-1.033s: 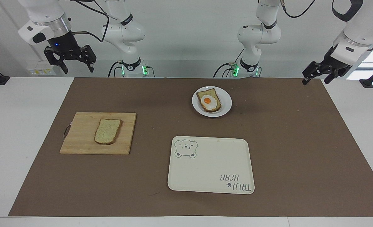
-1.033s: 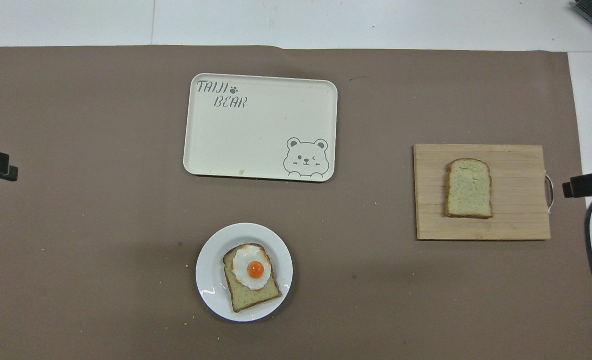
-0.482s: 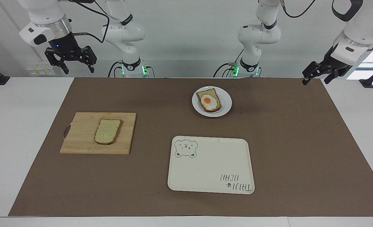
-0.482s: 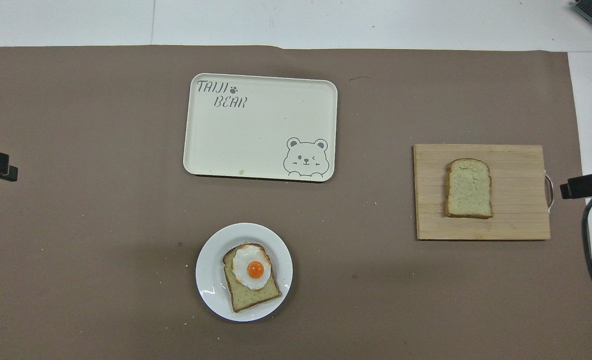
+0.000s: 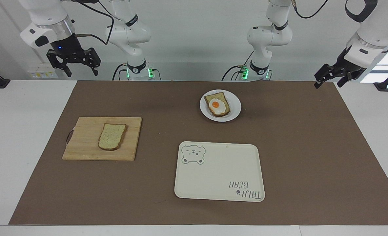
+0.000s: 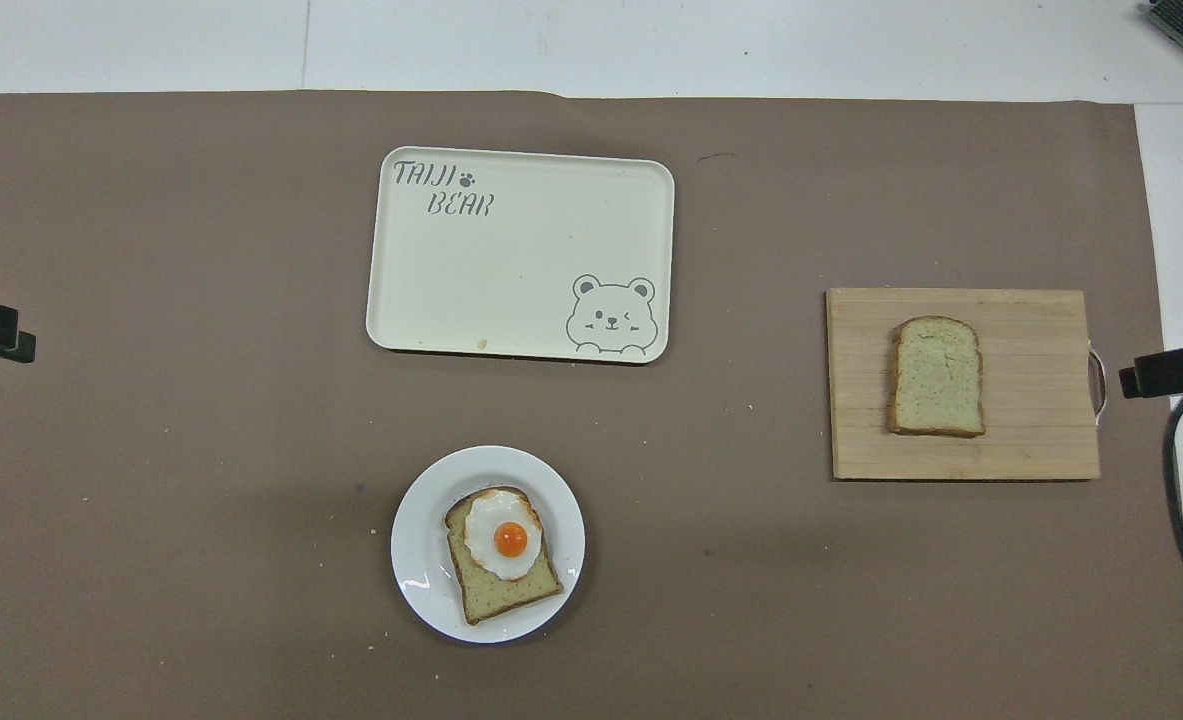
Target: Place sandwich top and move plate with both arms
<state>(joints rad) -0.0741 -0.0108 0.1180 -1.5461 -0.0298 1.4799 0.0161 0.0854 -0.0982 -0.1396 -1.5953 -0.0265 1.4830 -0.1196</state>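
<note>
Right gripper (image 5: 73, 65) has shifted slightly; both grippers hang raised with jaws open, empty. Left gripper (image 5: 331, 77) waits. Sandwich top (image 5: 112, 136) lies untouched on the cutting board (image 5: 82, 147); plate (image 5: 234, 108) unmoved. Task not started.

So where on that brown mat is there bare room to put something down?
Bare mat lies between the cutting board and the tray, and from the plate and tray out to the left arm's end. The tray itself is bare. Tightest is the strip between plate and tray.
</note>
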